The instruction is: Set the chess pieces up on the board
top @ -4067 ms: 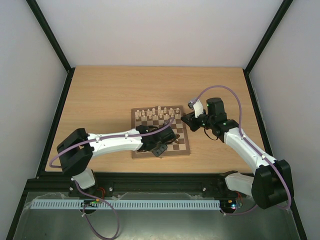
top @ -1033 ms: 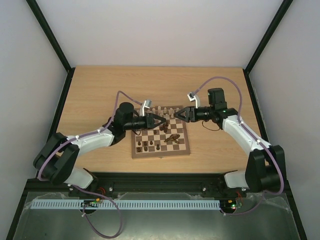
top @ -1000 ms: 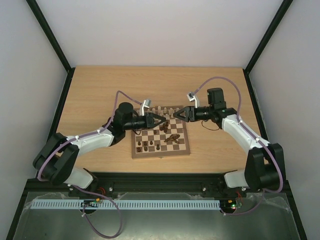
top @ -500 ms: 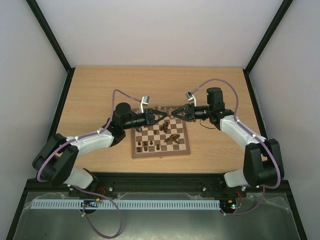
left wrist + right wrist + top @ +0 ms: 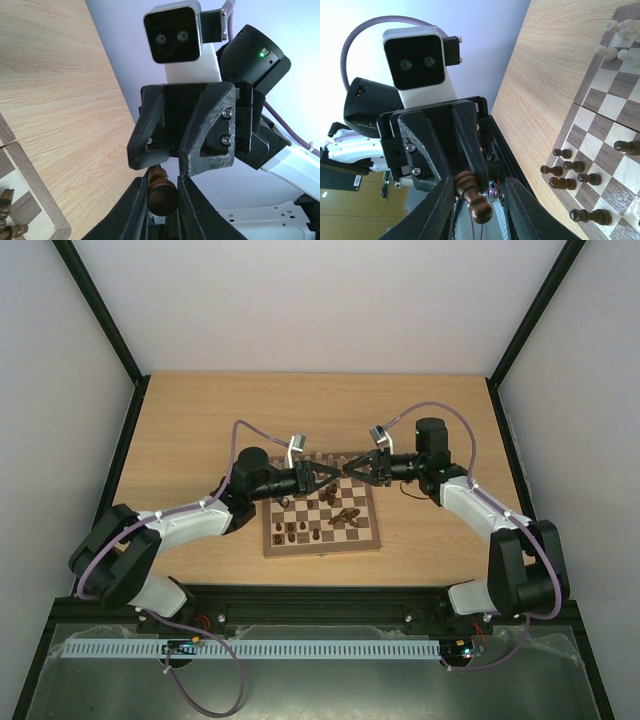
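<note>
The left fingers (image 5: 131, 215) are closed on a dark piece (image 5: 162, 195), pinching its rounded body from both sides so that its narrower end juts out past their tips. The right fingers (image 5: 432, 215) face them tip to tip and stand parted on either side of that same piece. In the right wrist view a thin gap shows between the piece and each of them, so they flank it without clamping it. The two arms meet nose to nose in the air, and the held piece sits exactly where the two sets of fingers overlap. The board (image 5: 320, 550) lies on the desk (image 5: 200, 430) directly under this meeting point, which is over the board's far half. The pale pieces (image 5: 620, 27) stand in a row along the board's far edge, just beyond and below the fingertips. Toward the arm bases from the left fingers, a few dark pieces (image 5: 290, 532) stand upright near the board's near left corner. Toward the bases from the right fingers, more dark ones (image 5: 346, 517) lie toppled together on the squares. None of the pieces on the board touches either set of fingers.
</note>
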Motion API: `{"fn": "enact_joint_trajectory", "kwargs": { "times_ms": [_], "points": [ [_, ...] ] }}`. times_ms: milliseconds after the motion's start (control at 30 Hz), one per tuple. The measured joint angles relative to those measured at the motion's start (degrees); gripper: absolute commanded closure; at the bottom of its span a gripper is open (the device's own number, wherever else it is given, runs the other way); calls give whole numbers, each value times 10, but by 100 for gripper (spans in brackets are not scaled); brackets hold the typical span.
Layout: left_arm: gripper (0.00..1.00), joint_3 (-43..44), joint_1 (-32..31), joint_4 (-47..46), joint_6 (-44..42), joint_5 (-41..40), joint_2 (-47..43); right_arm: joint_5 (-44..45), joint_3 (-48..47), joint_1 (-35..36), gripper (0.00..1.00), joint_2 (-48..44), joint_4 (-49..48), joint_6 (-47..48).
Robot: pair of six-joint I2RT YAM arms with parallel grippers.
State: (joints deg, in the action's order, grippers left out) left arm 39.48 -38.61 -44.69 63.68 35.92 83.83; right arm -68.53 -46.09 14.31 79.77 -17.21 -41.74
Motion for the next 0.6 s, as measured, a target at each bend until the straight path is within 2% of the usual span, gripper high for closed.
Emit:
{"fn": "enact_joint_trajectory", "kwargs": {
  "times_ms": [400,600],
  "points": [
    [83,1,0,-17,13,-6,6,-5,9,0,75,-8,-22,-18],
    [83,10,0,-25,19,-6,14,-7,9,0,82,-8,-26,-24]
  ]
}}
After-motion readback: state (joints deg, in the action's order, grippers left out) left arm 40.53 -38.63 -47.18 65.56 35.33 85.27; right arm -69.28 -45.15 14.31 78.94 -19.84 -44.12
